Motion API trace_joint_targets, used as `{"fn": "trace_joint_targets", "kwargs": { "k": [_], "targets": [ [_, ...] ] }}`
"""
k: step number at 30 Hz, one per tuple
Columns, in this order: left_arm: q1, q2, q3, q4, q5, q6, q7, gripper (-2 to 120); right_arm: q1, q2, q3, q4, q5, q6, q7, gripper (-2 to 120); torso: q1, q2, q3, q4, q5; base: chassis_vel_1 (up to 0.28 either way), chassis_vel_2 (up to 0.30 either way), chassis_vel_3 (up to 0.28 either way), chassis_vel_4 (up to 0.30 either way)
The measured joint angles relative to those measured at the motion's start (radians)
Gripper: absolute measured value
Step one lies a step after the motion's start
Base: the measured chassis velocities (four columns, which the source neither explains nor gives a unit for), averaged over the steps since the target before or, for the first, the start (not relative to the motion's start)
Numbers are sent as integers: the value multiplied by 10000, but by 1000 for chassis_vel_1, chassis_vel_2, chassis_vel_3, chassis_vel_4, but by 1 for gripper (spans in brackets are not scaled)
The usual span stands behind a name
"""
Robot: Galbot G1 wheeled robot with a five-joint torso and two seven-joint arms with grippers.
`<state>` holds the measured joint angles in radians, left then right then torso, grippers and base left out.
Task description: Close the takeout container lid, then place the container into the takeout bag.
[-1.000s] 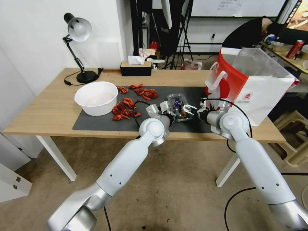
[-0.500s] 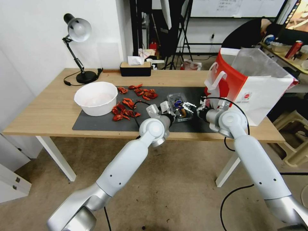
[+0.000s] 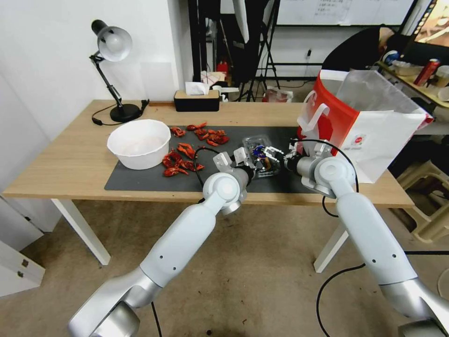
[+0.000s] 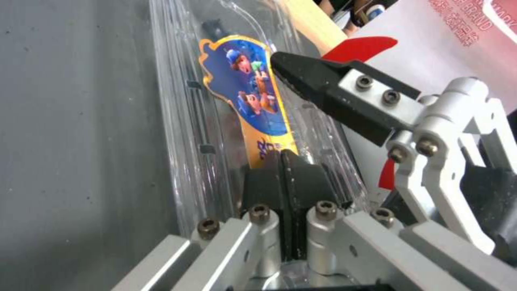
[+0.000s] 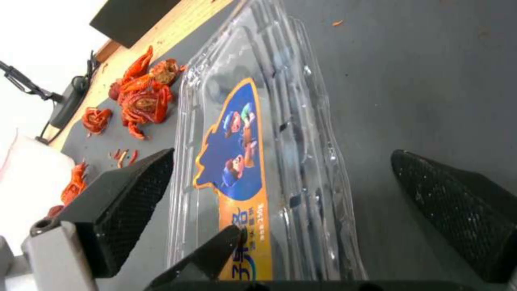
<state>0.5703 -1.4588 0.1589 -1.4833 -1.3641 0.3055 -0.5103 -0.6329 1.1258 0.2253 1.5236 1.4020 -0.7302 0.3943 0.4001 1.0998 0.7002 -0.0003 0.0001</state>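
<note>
Jaws apart astride takeout container (image 5: 269, 161), crayfish (image 3: 187, 154) beside, takeout bag (image 3: 374, 135) near.

Both tools (image 3: 250, 161) (image 3: 276, 157) flank the takeout container (image 3: 259, 157) beside the takeout bag (image 3: 369, 121).

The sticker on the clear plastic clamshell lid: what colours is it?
The sticker is dark blue with cartoon figures and an orange-yellow border and lower strip, clearest in the right wrist view.

Bright even indoor light; soft shadows; head view edges bowed; wrist foregrounds blurred.
</note>
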Motion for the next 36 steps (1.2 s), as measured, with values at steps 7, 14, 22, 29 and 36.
{"fn": "trace_joint_targets", "kwargs": {
  "k": [7, 14, 22, 29, 36],
  "targets": [
    [17, -6, -3, -27, 0, -14, -27, 0, 3, 25, -58, 60, 66, 2, 120, 100, 2, -1, 0, 1, 0, 0, 0, 0, 0],
    [41, 16, -8, -55, 0, -17, -33, 0, -31, 36, -150, 291, 162, -1, 168, 100, 3, -3, 2, 8, 5, 0, 0, 0, 0],
    [43, -48, 4, -35, 24, -36, -41, 0, 33, 72, -259, 420, 288, -36, 326, 100, 1, -2, 1, 7, 1, 0, 0, 0, 0],
    [33, -21, 8, -27, 29, -48, -37, 0, 64, 129, -259, 330, 300, -37, 335, 100, -2, 2, -2, 4, -3, 0, 0, 0, 0],
    [20, -19, 33, -64, 24, -58, -36, 0, 162, 258, -242, 150, 283, -36, 369, 98, -3, 4, -5, 3, -4, 0, 0, 0, 0]
  ]
}}
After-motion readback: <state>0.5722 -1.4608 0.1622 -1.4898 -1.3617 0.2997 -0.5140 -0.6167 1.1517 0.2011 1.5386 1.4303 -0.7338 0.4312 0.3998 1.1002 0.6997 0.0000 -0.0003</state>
